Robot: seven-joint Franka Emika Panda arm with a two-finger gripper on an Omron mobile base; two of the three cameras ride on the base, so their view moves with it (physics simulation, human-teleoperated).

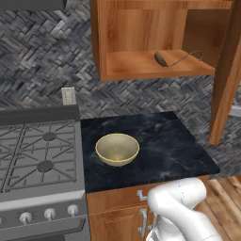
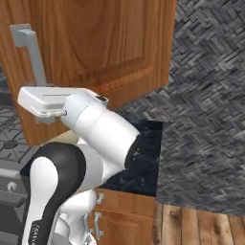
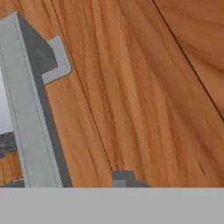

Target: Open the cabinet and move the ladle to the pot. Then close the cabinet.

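While my hand camera stares at the cabinet door (image 3: 144, 87), I see one dark fingertip (image 3: 124, 178) at six o'clock and the silver bar handle (image 3: 30, 113) at nine o'clock; whether my pincer is spread or pinching, I cannot tell. From the right base view the hand sits just beside that handle (image 2: 29, 52), the swung-out door (image 2: 95, 43) blocking much behind it. Inside the open cabinet (image 1: 141, 28), the ladle (image 1: 162, 59) lies on the shelf at one o'clock. Below, a beige bowl (image 1: 117, 149) sits empty on the black counter (image 1: 164, 146), the stove (image 1: 37, 155) at nine o'clock.
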